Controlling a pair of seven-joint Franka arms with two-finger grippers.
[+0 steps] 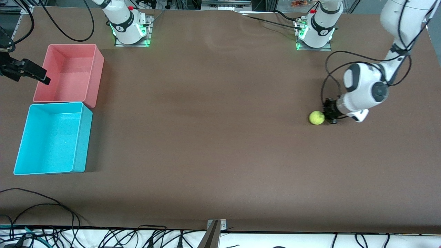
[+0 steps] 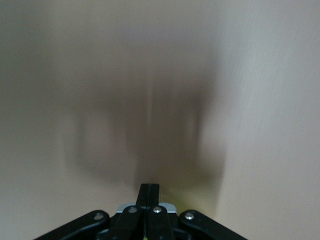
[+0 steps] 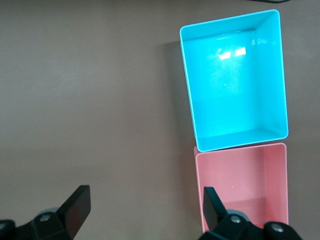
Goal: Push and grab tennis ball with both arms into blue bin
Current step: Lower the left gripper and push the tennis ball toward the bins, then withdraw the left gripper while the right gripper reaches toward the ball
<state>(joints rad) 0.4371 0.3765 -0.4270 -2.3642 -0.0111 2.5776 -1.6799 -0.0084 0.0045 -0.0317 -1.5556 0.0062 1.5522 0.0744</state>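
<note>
The tennis ball (image 1: 316, 117) lies on the brown table toward the left arm's end. My left gripper (image 1: 328, 111) is down at table height right beside it, on the side away from the bins, and seems to touch it. In the left wrist view its fingers (image 2: 150, 187) are pressed together, shut on nothing, and the ball does not show. The blue bin (image 1: 51, 137) stands empty at the right arm's end of the table (image 3: 235, 80). My right gripper (image 1: 43, 78) hangs open high above the pink bin's edge, its fingers wide apart (image 3: 145, 197) with nothing between them.
A pink bin (image 1: 69, 72) (image 3: 245, 185) stands against the blue bin, farther from the front camera. Broad brown tabletop (image 1: 206, 120) lies between the ball and the bins. Cables (image 1: 41, 206) trail along the table's front edge.
</note>
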